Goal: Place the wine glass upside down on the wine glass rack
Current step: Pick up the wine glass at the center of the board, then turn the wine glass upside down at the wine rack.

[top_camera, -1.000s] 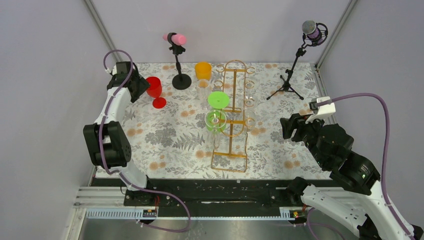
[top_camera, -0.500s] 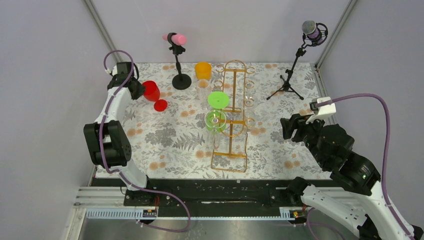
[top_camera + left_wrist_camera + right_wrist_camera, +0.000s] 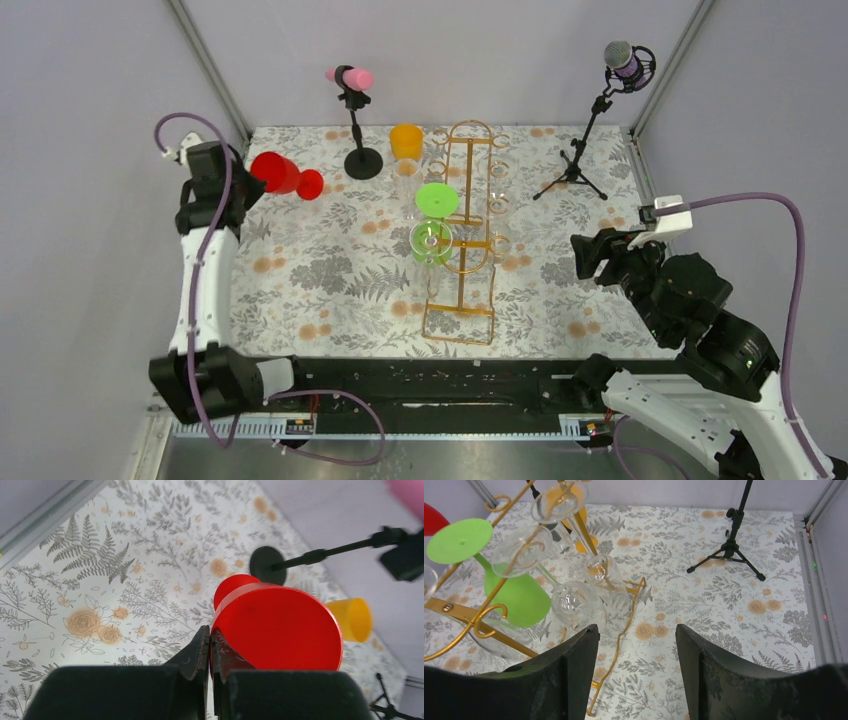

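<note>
My left gripper [image 3: 243, 181] [image 3: 210, 633] is shut on the rim wall of the red wine glass [image 3: 277, 172] [image 3: 278, 626]. The glass hangs on its side above the table's far left, its foot [image 3: 310, 184] pointing right. The gold wire wine glass rack [image 3: 468, 235] [image 3: 469, 620] stands mid-table. A green glass [image 3: 432, 241] [image 3: 516, 596] and several clear glasses [image 3: 574, 602] hang on it upside down. My right gripper [image 3: 590, 256] [image 3: 637, 635] is open and empty, to the right of the rack.
An orange glass [image 3: 406, 141] [image 3: 352, 619] stands upright behind the rack. A pink microphone stand [image 3: 361, 160] is at the back, close to the red glass. A tripod microphone stand [image 3: 574, 172] [image 3: 729, 555] stands back right. Walls enclose the flowered table.
The left gripper has shut on the red glass's rim, lifted it off the table, tipped it sideways and drawn it left and back. The right arm shifted slightly right.
</note>
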Available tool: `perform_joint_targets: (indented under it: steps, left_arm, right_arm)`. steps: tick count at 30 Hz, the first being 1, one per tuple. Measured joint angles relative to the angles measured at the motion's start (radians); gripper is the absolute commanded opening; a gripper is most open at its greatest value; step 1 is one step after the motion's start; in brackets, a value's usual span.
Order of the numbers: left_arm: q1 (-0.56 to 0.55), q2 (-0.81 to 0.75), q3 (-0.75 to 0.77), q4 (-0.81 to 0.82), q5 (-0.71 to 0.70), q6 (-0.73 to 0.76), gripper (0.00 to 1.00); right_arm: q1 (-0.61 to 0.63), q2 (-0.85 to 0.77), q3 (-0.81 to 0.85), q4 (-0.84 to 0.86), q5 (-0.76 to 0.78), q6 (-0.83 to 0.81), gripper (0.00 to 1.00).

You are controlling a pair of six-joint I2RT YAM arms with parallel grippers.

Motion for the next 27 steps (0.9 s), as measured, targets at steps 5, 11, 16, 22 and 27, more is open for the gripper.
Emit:
perform_joint_targets:
  steps: [5,11,16,22,27]
  left_arm:
    - [0.027,-0.253,-0.077,0.064,0.087,0.000,0.00]
    - [0.024,-0.466,-0.173,0.143,0.261,-0.023,0.00]
    - [-0.009,-0.572,-0.178,0.154,0.346,-0.052,0.00]
    - [-0.072,-0.606,-0.089,0.163,0.427,-0.072,0.00]
    - [-0.123,-0.607,0.006,0.182,0.484,-0.088,0.00]
  right_arm:
    - [-0.001,-0.009,0.071,-0.003,-0.035,0.003,0.65]
    - [-0.002,0.139,0.362,-0.072,-0.153,0.041,0.62]
    - [-0.002,0.262,0.454,-0.064,-0.313,0.106,0.57]
    - [-0.002,0.415,0.508,-0.048,-0.454,0.187,0.56]
    - [0.047,0.506,0.548,-0.019,-0.472,0.232,0.57]
